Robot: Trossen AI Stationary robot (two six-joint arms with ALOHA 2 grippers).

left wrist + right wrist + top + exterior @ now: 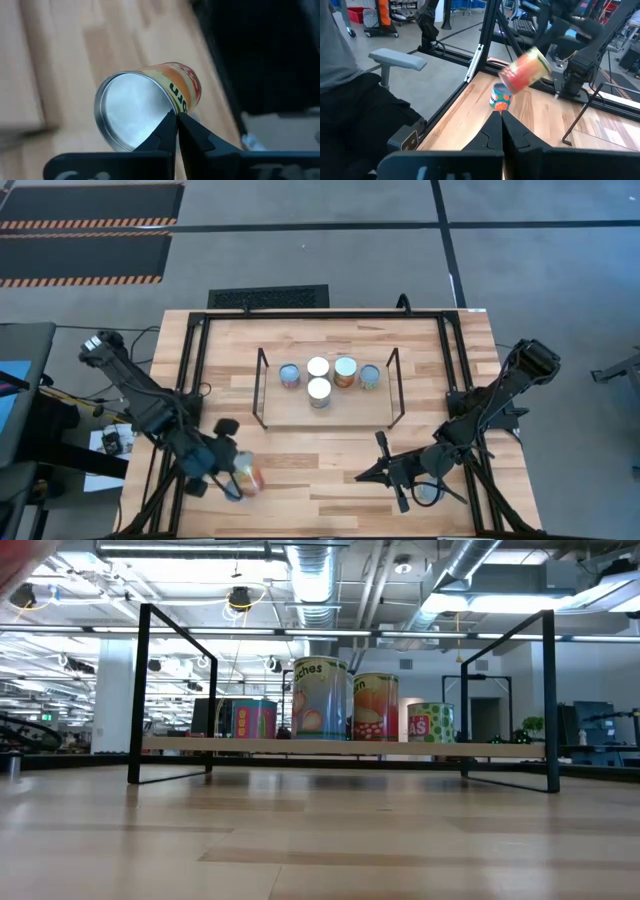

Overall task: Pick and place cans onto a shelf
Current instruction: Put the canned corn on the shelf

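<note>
The light-wood shelf (pixel 350 408) with black wire ends stands mid-table and bears several upright cans (pixel 319 390); it also shows in the low view (pixel 340 747). My left gripper (pixel 230 468) is near the table's front left edge, shut on a can with an orange label (pixel 248 478), which shows tilted and off the table in the right wrist view (pixel 524 71). Another small can (pixel 500 98) stands on the table below it. My right gripper (pixel 361 476) is shut and empty at the front right. A further can (pixel 428 494) stands by the right arm. My left gripper has the orange-label can by the rim of its silvery end (pixel 169 102). One fingertip (pixel 162 127) lies over the end face, the other (pixel 195 131) over the labelled side. The can is tilted, its end toward the wrist, and lifted clear of the table.
The table's black frame rails (pixel 195 370) run along the left and right sides. Bare wood lies between the shelf and the front edge (pixel 320 470). A person's dark clothing and a chair armrest (pixel 397 59) show beyond the table's front edge.
</note>
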